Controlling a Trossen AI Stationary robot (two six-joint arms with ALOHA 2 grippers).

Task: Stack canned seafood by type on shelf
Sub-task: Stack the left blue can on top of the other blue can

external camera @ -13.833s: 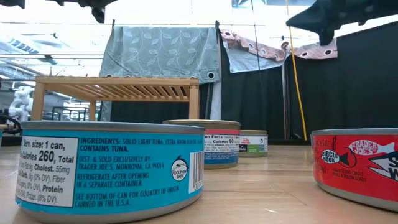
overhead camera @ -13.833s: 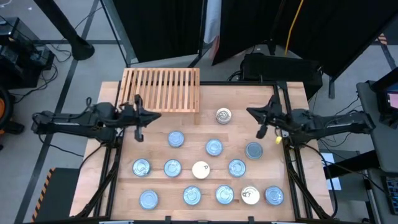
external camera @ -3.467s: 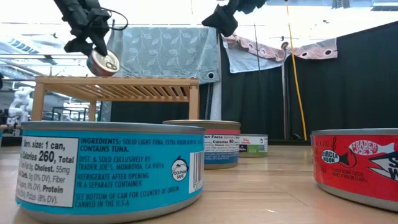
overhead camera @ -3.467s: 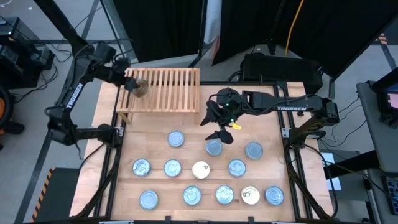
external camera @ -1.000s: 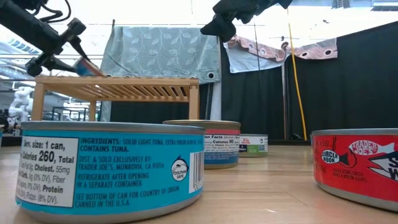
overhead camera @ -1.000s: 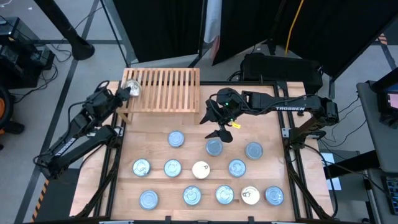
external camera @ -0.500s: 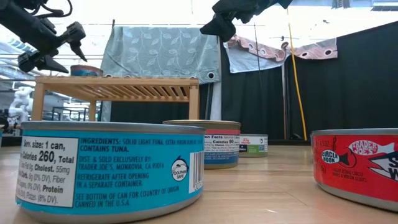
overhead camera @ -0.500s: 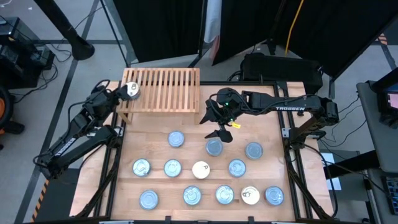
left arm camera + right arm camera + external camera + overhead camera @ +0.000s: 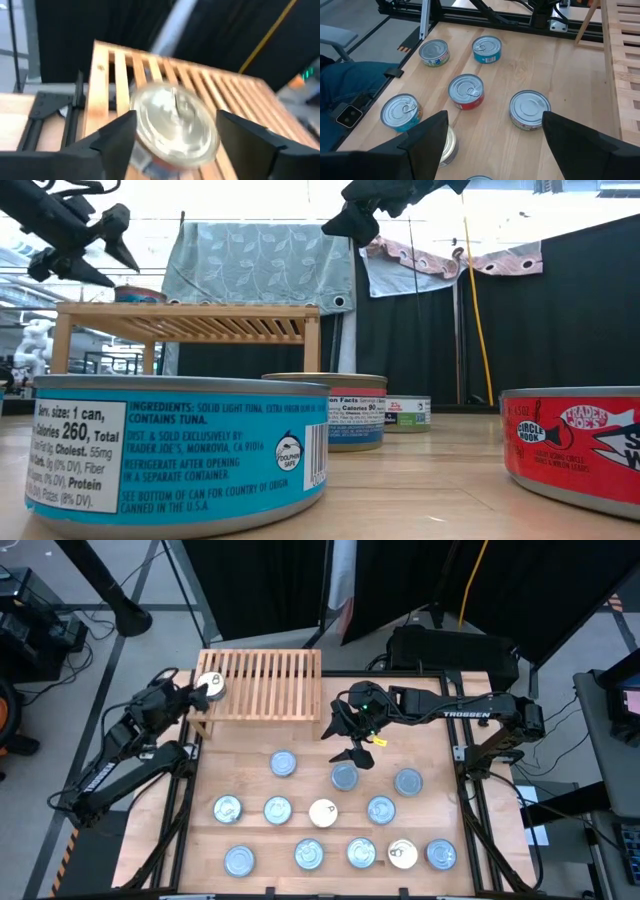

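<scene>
bright backlight, blurred left wrist view

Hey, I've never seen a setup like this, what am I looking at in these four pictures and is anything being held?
Two dark robot arms work at a wooden table. One camera looks straight down, one sits at tabletop height, and one rides on each wrist. A slatted wooden shelf stands at the table's far side, with one can on its left end. The left gripper is beside that can, fingers open around it in the left wrist picture, not clamping it. The right gripper hovers open above the loose cans spread over the table. Neither gripper holds anything.
</scene>
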